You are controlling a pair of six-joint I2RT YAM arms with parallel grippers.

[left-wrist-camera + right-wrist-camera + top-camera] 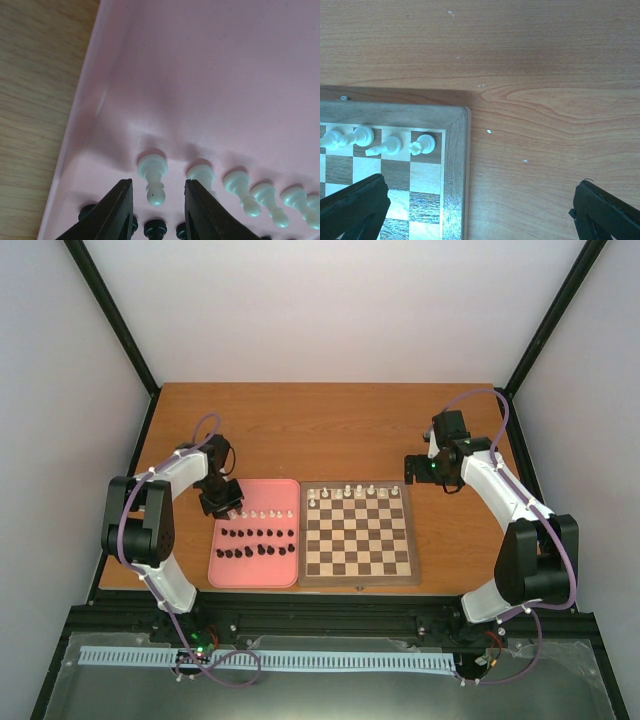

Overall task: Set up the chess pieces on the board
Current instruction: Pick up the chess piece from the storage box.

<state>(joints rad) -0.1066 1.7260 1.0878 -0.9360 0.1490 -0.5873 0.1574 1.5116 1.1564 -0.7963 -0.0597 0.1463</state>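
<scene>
Left arm [150, 530]: reaches from the near left corner of the table to the far left part of the pink tray.
Left gripper [225, 502] [158, 184]: jaws drawn in narrow, one finger on each side of a white pawn; the wrist view shows a thin gap on both sides, so nothing is clamped.
White pawn [154, 180]: leftmost of its row, standing upright on the tray floor between the two black fingers [117, 212].
Pink tray [265, 492] [225, 75]: lies flat on the table with its right edge against the board's left edge.
White pawns [265, 513] [240, 185]: one row across the tray, running right from the gripper.
Black pieces [262, 551] [155, 229]: two rows in the tray, nearer the arms than the white row.
Board [358, 582] [455, 165]: just right of the tray, most squares bare.
White pieces on the board [360, 492] [422, 144]: upright along the far row, one on the far right corner square.
Right gripper [413, 470] [480, 200]: jaws spread wide, holding nothing, above bare wood just beyond the board's far right corner.
Table [320, 430] [545, 75]: brown wood grain under the tray, the board and both arms.
</scene>
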